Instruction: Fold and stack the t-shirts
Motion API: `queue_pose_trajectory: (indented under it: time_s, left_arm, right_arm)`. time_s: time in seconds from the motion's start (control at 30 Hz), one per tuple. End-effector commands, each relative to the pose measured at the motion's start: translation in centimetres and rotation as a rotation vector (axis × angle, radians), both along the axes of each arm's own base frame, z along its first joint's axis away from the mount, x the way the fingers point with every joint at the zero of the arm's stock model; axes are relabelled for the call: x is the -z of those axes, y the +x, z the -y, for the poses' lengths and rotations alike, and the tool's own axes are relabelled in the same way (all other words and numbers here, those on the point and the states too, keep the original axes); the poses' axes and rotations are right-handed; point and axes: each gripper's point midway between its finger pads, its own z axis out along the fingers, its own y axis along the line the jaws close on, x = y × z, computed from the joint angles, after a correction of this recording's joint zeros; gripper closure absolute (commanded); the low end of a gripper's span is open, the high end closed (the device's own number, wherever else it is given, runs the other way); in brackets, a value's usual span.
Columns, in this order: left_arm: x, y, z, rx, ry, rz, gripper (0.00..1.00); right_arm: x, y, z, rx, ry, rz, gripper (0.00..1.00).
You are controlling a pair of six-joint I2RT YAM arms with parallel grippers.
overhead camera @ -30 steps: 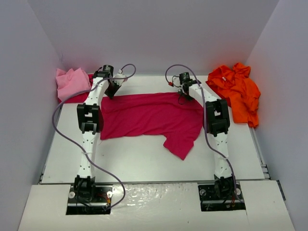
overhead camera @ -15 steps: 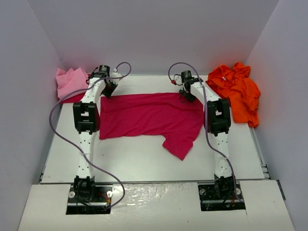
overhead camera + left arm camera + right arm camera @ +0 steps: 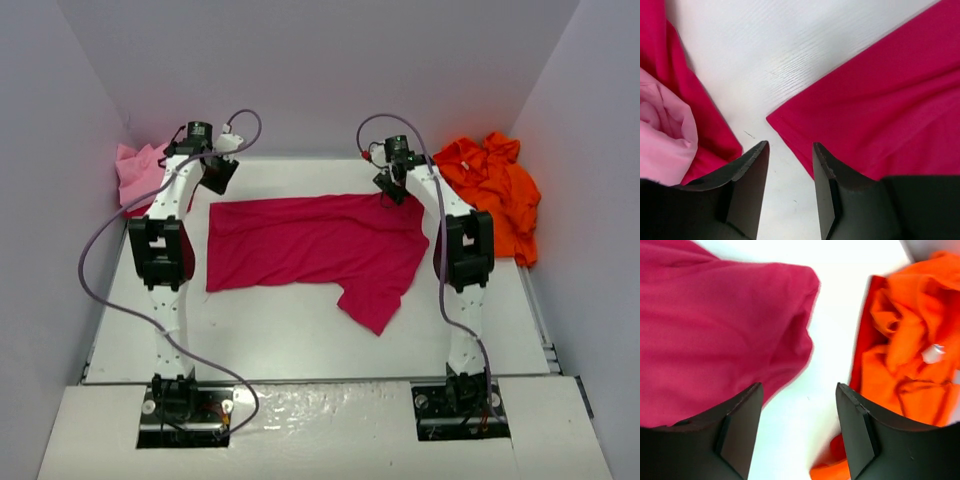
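A crimson-magenta t-shirt lies spread across the middle of the white table, with one flap hanging toward the near right. My left gripper hovers open just off its far left corner; in the left wrist view the gripper has only bare table between its fingers, the crimson shirt to the right. My right gripper stands open off the far right corner. Seen from the right wrist, that gripper is empty, between the crimson shirt and the orange t-shirt.
A crumpled light pink t-shirt sits at the far left on more crimson cloth. The orange t-shirt is bunched at the far right. Grey walls close in the table on three sides.
Both grippers have opened and let go of the crimson shirt's far corners. Each arm has swung outward and toward the back wall. The shirt now lies flat.
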Motion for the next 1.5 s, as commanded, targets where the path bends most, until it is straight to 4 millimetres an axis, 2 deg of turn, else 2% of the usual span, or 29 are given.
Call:
queue_pose_trajectory:
  time_s: [0.0, 0.07, 0.17, 0.27, 0.3, 0.33, 0.4, 0.53, 0.7, 0.97, 1.2, 1.37, 1.47]
  left_arm:
    - [-7.0, -3.2, 1.9, 0.106, -0.060, 0.076, 0.61]
    - [-5.6, -6.0, 2.5, 0.206, -0.043, 0.014, 0.58]
    - [-5.2, -9.9, 2.6, 0.323, -0.012, -0.045, 0.60]
    - [-2.9, -15.7, 2.4, 0.419, -0.004, -0.218, 0.63]
    - [-2.5, -16.9, 2.1, 0.463, 0.018, -0.244, 0.63]
    - [-1.7, -19.0, 2.0, 0.482, 0.026, -0.299, 0.63]
    - [-0.7, -20.8, 1.6, 0.521, 0.063, -0.328, 0.66]
    - [0.1, -23.4, 1.7, 0.582, 0.123, -0.344, 0.67]
    - [2.3, -25.6, 1.6, 0.630, 0.198, -0.413, 0.67]
    - [5.5, -27.0, 1.1, 0.671, 0.293, -0.476, 0.67]
    - [7.6, -26.2, 0.0, 0.656, 0.357, -0.518, 0.67]
    - [9.0, -25.5, -0.1, 0.634, 0.369, -0.536, 0.78]
    - [9.7, -25.2, -0.2, 0.616, 0.374, -0.543, 0.79]
  right_arm:
    - [-9.7, -3.2, -0.7, -0.082, 0.041, 0.149, 0.41]
    - [-10.5, -5.9, -0.8, -0.157, 0.042, 0.123, 0.40]
    - [-9.4, -9.6, -0.6, -0.227, 0.033, 0.057, 0.40]
    - [-8.2, -12.9, -0.9, -0.273, 0.067, -0.019, 0.40]
    - [-7.8, -14.2, -0.8, -0.284, 0.068, -0.047, 0.40]
    - [-7.2, -15.2, -1.6, -0.327, 0.092, -0.082, 0.40]
    - [-6.0, -17.4, -2.0, -0.360, 0.108, -0.162, 0.41]
    - [-3.3, -20.2, -2.8, -0.381, 0.107, -0.286, 0.41]
    - [-2.1, -22.0, -3.5, -0.382, 0.108, -0.358, 0.41]
    - [-2.2, -23.6, -3.7, -0.397, 0.105, -0.374, 0.40]
    - [-1.5, -26.5, -3.6, -0.433, 0.075, -0.499, 0.39]
    - [-1.1, -29.9, -4.3, -0.505, 0.060, -0.624, 0.39]
    - [-0.4, -31.8, -4.0, -0.522, 0.035, -0.697, 0.39]
